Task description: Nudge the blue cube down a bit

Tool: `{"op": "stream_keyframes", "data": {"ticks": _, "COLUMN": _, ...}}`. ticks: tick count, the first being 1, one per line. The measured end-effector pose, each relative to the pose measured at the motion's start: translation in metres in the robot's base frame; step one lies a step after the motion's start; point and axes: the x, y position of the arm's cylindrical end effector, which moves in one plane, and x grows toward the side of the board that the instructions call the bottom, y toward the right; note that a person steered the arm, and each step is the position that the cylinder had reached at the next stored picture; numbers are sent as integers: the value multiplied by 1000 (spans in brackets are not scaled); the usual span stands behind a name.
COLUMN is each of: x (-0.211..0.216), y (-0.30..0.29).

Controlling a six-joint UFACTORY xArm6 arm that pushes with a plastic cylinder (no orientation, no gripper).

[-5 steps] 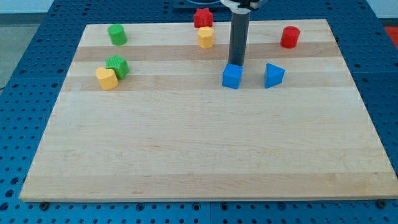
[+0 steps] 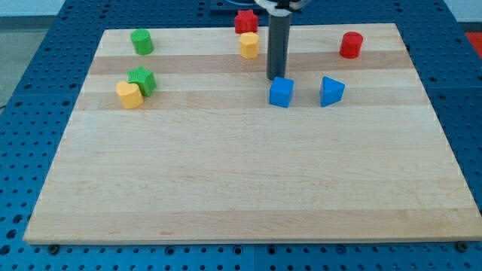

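Observation:
The blue cube (image 2: 281,92) sits on the wooden board (image 2: 241,173), right of centre in the upper half. My tip (image 2: 275,79) stands just above the cube's upper left corner, very close to it or touching; I cannot tell which. The dark rod rises from there to the view's top.
A blue triangular block (image 2: 330,90) lies right of the cube. A red cylinder (image 2: 350,44) is at upper right. A red star (image 2: 245,21) and a yellow block (image 2: 249,45) are at top centre. A green cylinder (image 2: 141,41), green star (image 2: 142,80) and yellow block (image 2: 129,95) are at left.
My tip has moved a little to the view's left, from above the cube's top right to above its top left. The blue cube has not visibly moved.

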Motion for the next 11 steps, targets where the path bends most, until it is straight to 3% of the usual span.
{"op": "stream_keyframes", "data": {"ticks": 2, "x": 0, "y": -65}}
{"op": "stream_keyframes", "data": {"ticks": 11, "x": -15, "y": -81}}
